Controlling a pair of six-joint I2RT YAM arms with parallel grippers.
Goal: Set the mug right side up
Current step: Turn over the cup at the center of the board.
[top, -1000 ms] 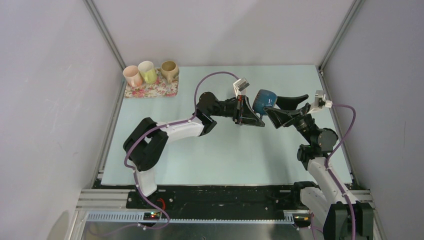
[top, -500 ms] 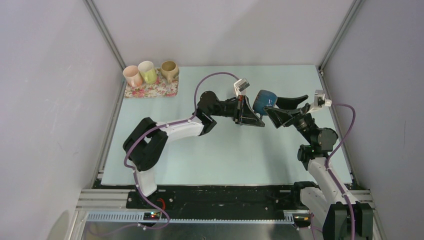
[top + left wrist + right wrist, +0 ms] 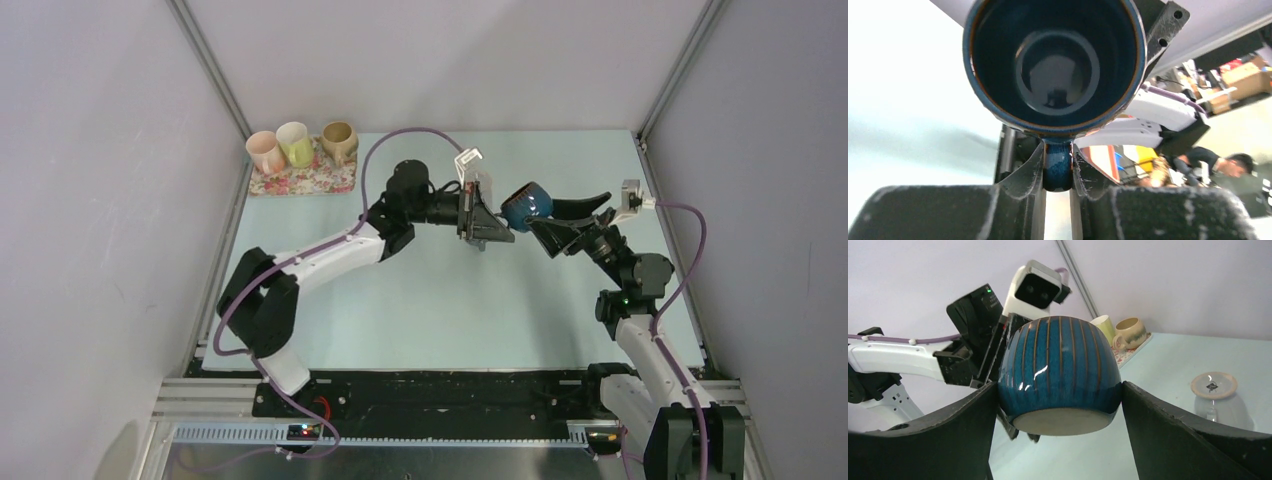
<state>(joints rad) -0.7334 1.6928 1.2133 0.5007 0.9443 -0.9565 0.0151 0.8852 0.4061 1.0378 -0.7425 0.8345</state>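
Observation:
A blue striped mug (image 3: 527,203) hangs in the air above the middle of the table, between my two grippers. It lies on its side: its mouth faces my left wrist camera (image 3: 1055,60) and its unglazed base faces my right wrist camera (image 3: 1060,370). My left gripper (image 3: 495,215) is shut on the mug's handle (image 3: 1057,170), one finger on each side of it. My right gripper (image 3: 552,222) straddles the mug's body, and both wide fingers (image 3: 973,410) touch its sides.
A floral mat (image 3: 300,182) at the far left corner carries three upright mugs: pink (image 3: 265,152), green (image 3: 296,143) and tan (image 3: 340,142). White walls and metal posts enclose the table (image 3: 400,300). A small round white object (image 3: 1213,384) shows on the table in the right wrist view.
My left arm has stretched out and swung toward the back, and its wrist has turned. The mug has tilted with it and stays between the right fingers.

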